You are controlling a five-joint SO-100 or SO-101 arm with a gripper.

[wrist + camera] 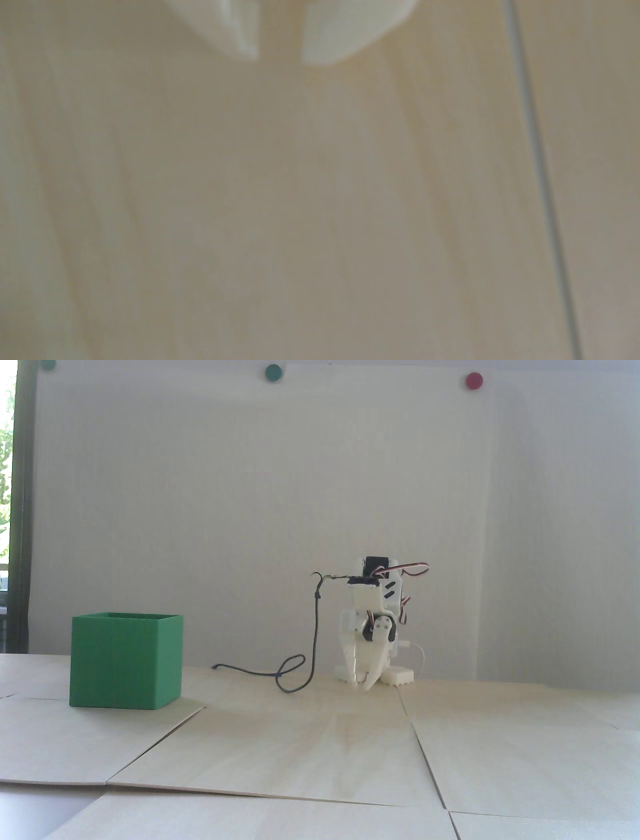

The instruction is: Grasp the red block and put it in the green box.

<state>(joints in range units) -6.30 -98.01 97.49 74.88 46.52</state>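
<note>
Item: gripper [363, 685]. You have it folded low at the far edge of the desk [350, 750], tips pointing down and almost on the wood, likely a rest pose that keeps the arm clear of the working area. In the wrist view the two white fingertips [242, 38] stand slightly apart with bare wood between them; it holds nothing.

Item: green box [125, 660]. It stands upright near the desk's left edge in the fixed view, well apart from the gripper, open top up so a block can be dropped in from above.

Item: red block. You will find it in neither view; it may lie inside the box, behind its walls, or out of frame. I cannot tell which.

Item: dark cable [300, 672]. It loops slack on the desk between box and arm.
</note>
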